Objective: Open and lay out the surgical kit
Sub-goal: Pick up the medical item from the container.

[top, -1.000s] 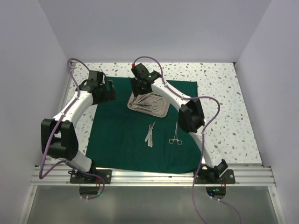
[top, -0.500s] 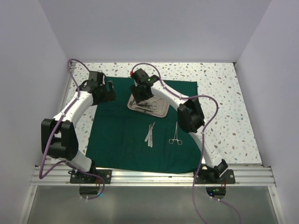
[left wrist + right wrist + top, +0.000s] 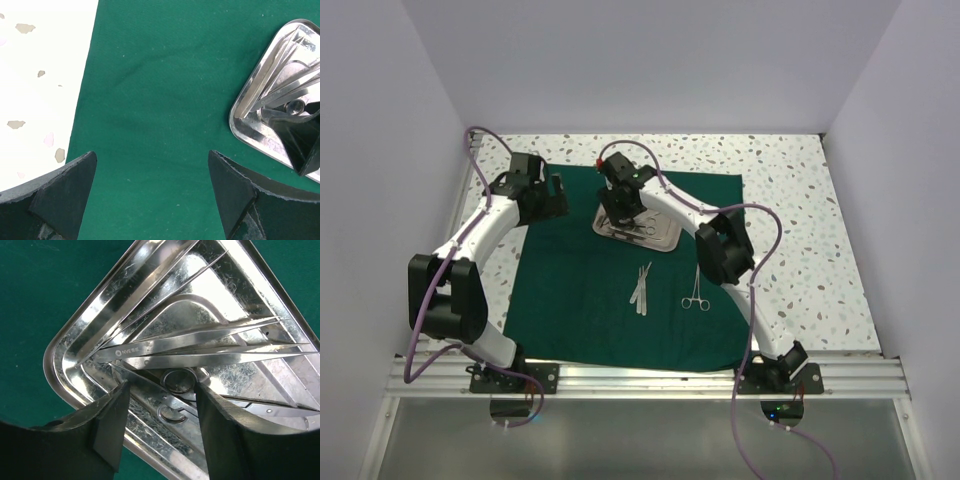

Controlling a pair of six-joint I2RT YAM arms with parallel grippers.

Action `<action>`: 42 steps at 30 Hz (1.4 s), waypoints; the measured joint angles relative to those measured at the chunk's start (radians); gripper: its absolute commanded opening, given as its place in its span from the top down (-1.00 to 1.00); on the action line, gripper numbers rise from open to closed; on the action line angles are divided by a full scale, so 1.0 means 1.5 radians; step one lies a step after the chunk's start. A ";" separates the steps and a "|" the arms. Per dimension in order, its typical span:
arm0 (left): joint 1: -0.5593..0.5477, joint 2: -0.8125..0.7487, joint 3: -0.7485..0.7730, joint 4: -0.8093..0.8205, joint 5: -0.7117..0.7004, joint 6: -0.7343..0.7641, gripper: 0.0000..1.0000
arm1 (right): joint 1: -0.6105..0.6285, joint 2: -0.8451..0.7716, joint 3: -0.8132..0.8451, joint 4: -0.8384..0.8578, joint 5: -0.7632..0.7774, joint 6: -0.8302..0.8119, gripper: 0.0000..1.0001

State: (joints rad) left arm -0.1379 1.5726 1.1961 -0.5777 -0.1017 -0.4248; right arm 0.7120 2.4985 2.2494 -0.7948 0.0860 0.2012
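Observation:
The dark green cloth [image 3: 580, 290] lies spread flat. The steel tray [image 3: 663, 238] sits on its far part. In the right wrist view the tray [image 3: 75, 335] holds several tweezers [image 3: 200, 347] and ring-handled scissors [image 3: 176, 381]. My right gripper [image 3: 623, 212] is open, low in the tray's left end, its fingers [image 3: 112, 415] on either side of the ring handles [image 3: 161, 402]. Tweezers [image 3: 641, 287] and ring-handled forceps [image 3: 696, 290] lie on the cloth nearer me. My left gripper [image 3: 556, 190] is open and empty over the cloth's far left [image 3: 152, 160]; the tray corner [image 3: 265, 95] shows at its right.
The speckled white tabletop [image 3: 800, 230] surrounds the cloth and shows left of its edge in the left wrist view [image 3: 40, 75]. White walls close in the left, back and right. The aluminium rail [image 3: 640, 378] with both arm bases runs along the near edge.
My right gripper has moved down into the tray's left end and slightly toward the near side. The left arm and the instruments on the cloth have not moved.

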 measured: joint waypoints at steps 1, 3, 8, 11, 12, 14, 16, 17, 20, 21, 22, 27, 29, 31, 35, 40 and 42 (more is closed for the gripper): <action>0.000 0.000 0.000 0.000 0.000 0.000 -0.93 | 0.000 0.001 0.000 0.002 0.001 0.000 -0.12; 0.000 0.000 0.000 0.000 -0.001 0.001 -0.93 | 0.000 0.001 0.000 0.004 0.003 -0.002 0.16; 0.000 0.000 -0.002 0.000 -0.002 0.002 -0.93 | -0.001 0.006 0.003 0.015 0.006 -0.001 0.83; 0.000 0.001 -0.006 0.001 -0.002 0.002 -0.93 | -0.001 0.009 0.005 0.024 0.013 -0.002 1.00; 0.000 0.001 -0.007 0.000 -0.002 0.002 -0.93 | -0.001 0.009 0.005 0.025 0.015 -0.002 1.00; 0.000 0.002 -0.007 0.001 -0.002 0.002 -0.93 | -0.001 0.009 0.005 0.025 0.018 -0.002 1.00; 0.000 0.003 -0.007 0.001 -0.002 0.002 -0.93 | -0.001 0.009 0.005 0.025 0.019 -0.003 1.00; 0.000 0.003 -0.007 0.001 -0.002 0.002 -0.93 | -0.001 0.009 0.005 0.025 0.020 -0.003 1.00; 0.000 0.005 -0.007 0.000 -0.002 0.002 -0.93 | -0.001 0.009 0.006 0.024 0.023 -0.003 1.00; 0.000 0.005 -0.006 0.001 -0.002 0.002 -0.93 | 0.000 0.009 0.008 0.022 0.024 -0.003 1.00; 0.000 0.005 -0.006 0.001 -0.002 0.002 -0.93 | 0.000 0.009 0.009 0.021 0.026 -0.003 1.00; 0.000 0.009 0.001 0.000 -0.002 0.002 -0.93 | -0.001 0.004 0.014 -0.009 0.046 0.000 1.00; 0.000 0.010 0.009 0.000 -0.002 0.002 -0.94 | -0.002 -0.004 0.014 -0.028 0.056 0.005 1.00; 0.000 0.010 0.018 0.000 -0.002 0.002 -0.94 | -0.004 -0.018 0.011 -0.040 0.060 0.014 1.00; 0.000 0.010 0.027 0.003 0.003 0.001 -0.94 | -0.007 -0.090 -0.036 -0.048 0.074 0.035 1.00; 0.000 0.010 0.028 0.008 0.021 0.001 -0.96 | -0.012 -0.214 -0.131 -0.046 0.099 0.068 1.00; -0.003 0.010 0.028 0.013 0.028 0.002 -0.99 | -0.014 -0.265 -0.191 -0.038 0.112 0.089 1.00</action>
State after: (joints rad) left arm -0.1417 1.5871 1.2381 -0.5583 -0.0589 -0.4217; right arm 0.6903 2.1006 1.9629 -0.8516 0.2543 0.3347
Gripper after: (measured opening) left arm 0.983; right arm 0.051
